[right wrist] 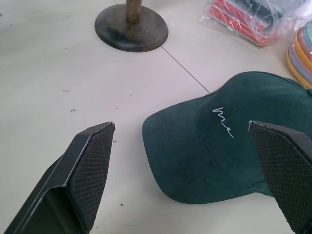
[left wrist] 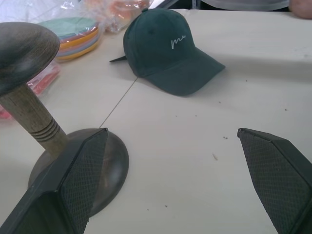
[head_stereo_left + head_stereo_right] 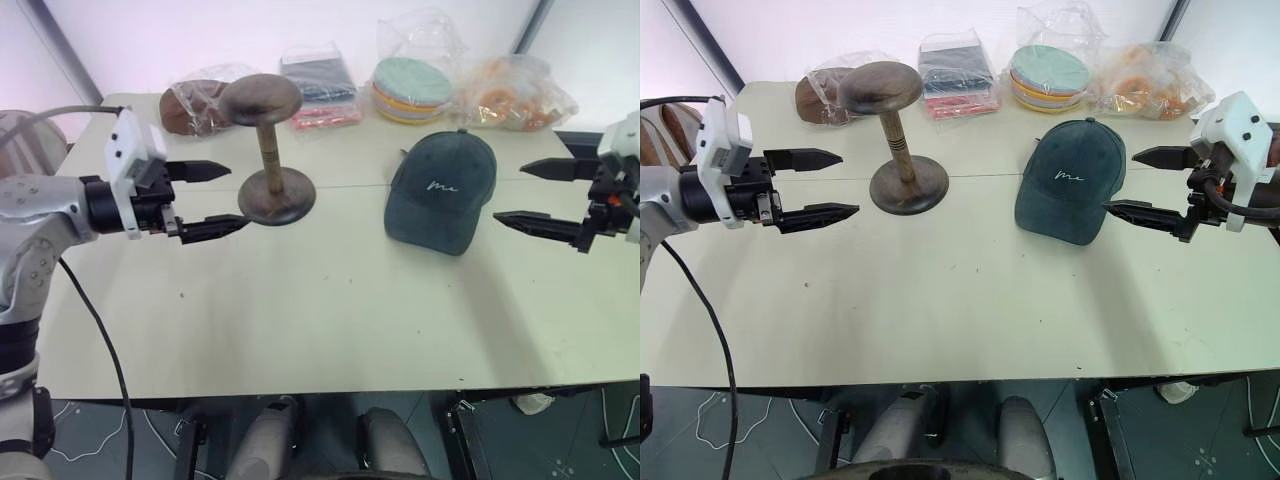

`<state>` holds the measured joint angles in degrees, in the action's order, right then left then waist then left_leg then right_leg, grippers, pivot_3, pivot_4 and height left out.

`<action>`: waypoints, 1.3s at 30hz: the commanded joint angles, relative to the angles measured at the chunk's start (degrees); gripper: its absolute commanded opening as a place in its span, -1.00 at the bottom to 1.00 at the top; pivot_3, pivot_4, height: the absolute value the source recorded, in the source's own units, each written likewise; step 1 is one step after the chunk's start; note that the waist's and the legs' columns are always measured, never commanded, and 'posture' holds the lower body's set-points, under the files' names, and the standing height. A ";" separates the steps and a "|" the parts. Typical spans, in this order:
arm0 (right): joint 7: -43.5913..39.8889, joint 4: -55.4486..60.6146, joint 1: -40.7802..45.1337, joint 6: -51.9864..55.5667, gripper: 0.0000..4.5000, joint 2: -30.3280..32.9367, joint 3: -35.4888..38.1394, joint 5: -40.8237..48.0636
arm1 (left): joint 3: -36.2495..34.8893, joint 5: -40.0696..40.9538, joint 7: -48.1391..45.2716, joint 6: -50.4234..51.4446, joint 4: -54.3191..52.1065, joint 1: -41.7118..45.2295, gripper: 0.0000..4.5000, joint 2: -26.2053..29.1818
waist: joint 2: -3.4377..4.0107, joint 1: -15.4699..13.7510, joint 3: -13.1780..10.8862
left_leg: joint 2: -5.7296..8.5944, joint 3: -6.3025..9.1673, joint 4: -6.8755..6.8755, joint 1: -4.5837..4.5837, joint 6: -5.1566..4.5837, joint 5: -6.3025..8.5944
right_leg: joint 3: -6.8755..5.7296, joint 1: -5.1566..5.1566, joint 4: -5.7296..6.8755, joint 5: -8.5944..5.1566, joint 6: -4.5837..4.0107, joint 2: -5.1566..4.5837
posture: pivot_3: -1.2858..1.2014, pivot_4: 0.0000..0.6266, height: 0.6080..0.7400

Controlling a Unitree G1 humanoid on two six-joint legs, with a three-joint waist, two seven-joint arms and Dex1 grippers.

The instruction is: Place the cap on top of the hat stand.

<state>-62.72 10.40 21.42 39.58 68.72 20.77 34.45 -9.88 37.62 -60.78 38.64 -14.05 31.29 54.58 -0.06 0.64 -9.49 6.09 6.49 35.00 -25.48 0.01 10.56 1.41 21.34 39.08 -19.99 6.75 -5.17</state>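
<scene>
A: Arms first. Left gripper (image 3: 810, 185)?

B: Held out level over the table (image 3: 940, 320) on its left side, fingers pointing toward the middle, spread wide, nothing between them. It sits just to the left of the hat stand (image 3: 902, 140), not touching it. In the left wrist view one finger overlaps the stand's round base, but whether there's contact, can't tell from that view.

A: Right gripper (image 3: 1145, 185)?

B: Mirror pose on the right side, fingers pointing inward, jaws wide apart, empty. Tips are just beside the cap (image 3: 1070, 180), on its right. No contact seen.

A: Cap position?

B: Lying flat on the table, right of centre, brim toward the robot, white stitched script on the front facing up. Well apart from the stand, which is upright left of centre with a bare domed top.

A: Between cap and stand?

B: Bare tabletop and a seam line (image 2: 117, 105) running across it.

A: Clutter?

B: Back edge of the table has a row of clear bags: a brown item (image 3: 820, 95) behind the stand, folded dark and red fabrics (image 3: 960, 75), a stack of pastel round pieces (image 3: 1050, 75), orange things (image 3: 1150, 85) at the far right. All behind the cap and stand, not between them. A cable (image 3: 700, 320) hangs from the left arm.
</scene>
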 commanded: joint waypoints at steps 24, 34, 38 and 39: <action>0.44 2.68 -0.90 0.85 1.00 1.09 3.42 0.41 | -1.59 1.11 -0.05 0.02 -0.27 2.62 0.98 0.35 | 0.01 0.00 -0.01 | 0.00 0.00 0.00 0.00 0.00 0.00 | 0.00 0.00 0.00 0.00 0.00 0.00 | 0.03 -0.52 1.00; 1.38 3.94 -1.00 1.43 1.00 0.71 3.31 0.61 | -1.11 0.87 -0.27 -0.20 -0.04 2.82 0.98 0.09 | 0.00 -0.01 -0.02 | 0.00 0.00 0.00 0.00 0.00 0.00 | 0.00 0.00 0.00 0.00 0.00 0.00 | 0.03 -0.52 1.00; 2.61 6.55 -2.88 0.68 1.00 0.71 2.00 -1.26 | -0.65 0.71 -0.23 -0.31 -0.11 2.68 0.98 -0.47 | 0.00 -0.02 -0.01 | 0.00 0.00 0.00 0.00 0.00 0.00 | 0.00 0.00 0.00 0.00 0.00 0.00 | 0.03 -0.52 1.00; 2.90 7.83 -4.46 -0.59 1.00 0.78 1.15 -2.90 | -0.54 0.69 -0.17 -0.28 -0.24 2.61 0.98 -0.68 | -0.01 -0.06 -0.02 | 0.00 0.00 -0.01 0.00 0.00 0.00 | 0.00 0.00 0.00 0.00 0.00 0.00 | 0.03 -0.52 1.00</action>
<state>-60.46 15.48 17.95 40.65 68.71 21.18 33.41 -9.86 38.11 -61.01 39.27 -13.60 32.99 53.79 -0.07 0.58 -9.51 6.09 6.49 35.01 -25.49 0.01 10.56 1.40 21.34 39.08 -19.99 6.75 -5.17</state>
